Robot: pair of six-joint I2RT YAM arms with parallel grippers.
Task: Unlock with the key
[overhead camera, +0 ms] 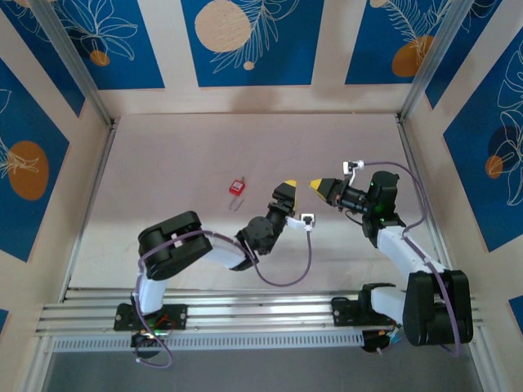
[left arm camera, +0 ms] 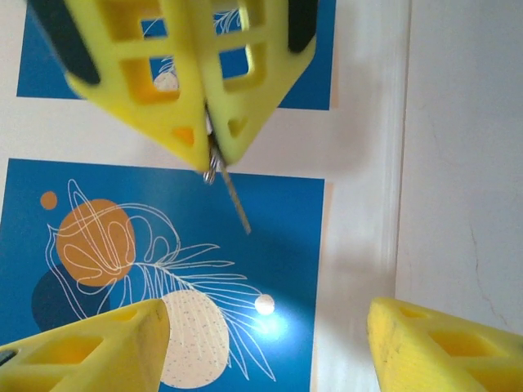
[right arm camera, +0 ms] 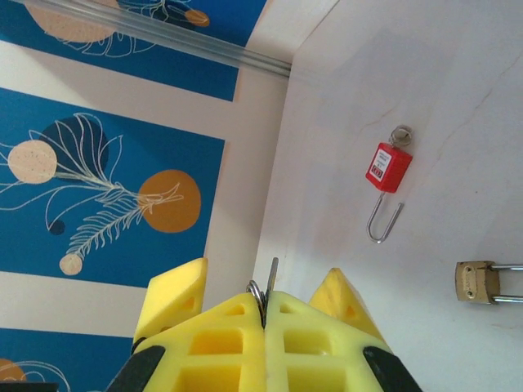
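My right gripper (right arm camera: pixel 263 304) is shut on a small metal key (right arm camera: pixel 271 278) with its ring, the blade poking out past the fingertips. Seen from the left wrist, the same key (left arm camera: pixel 235 200) hangs from the right gripper's closed yellow fingers (left arm camera: pixel 196 98). My left gripper (left arm camera: pixel 265 327) stands open facing it, nothing between its fingers (right arm camera: pixel 173 292). From above, the left gripper (overhead camera: pixel 286 186) and right gripper (overhead camera: pixel 315 187) are tip to tip above mid-table. A red padlock (right arm camera: pixel 388 167) lies flat on the table, shackle toward me, also seen from above (overhead camera: pixel 237 188). A brass padlock (right arm camera: pixel 478 282) lies nearer.
The white table (overhead camera: pixel 180 163) is walled by blue patterned panels (overhead camera: pixel 245 41) at the back and both sides. Aluminium posts (overhead camera: pixel 69 61) stand in the back corners. A rail (overhead camera: pixel 245 314) carries both arm bases at the near edge.
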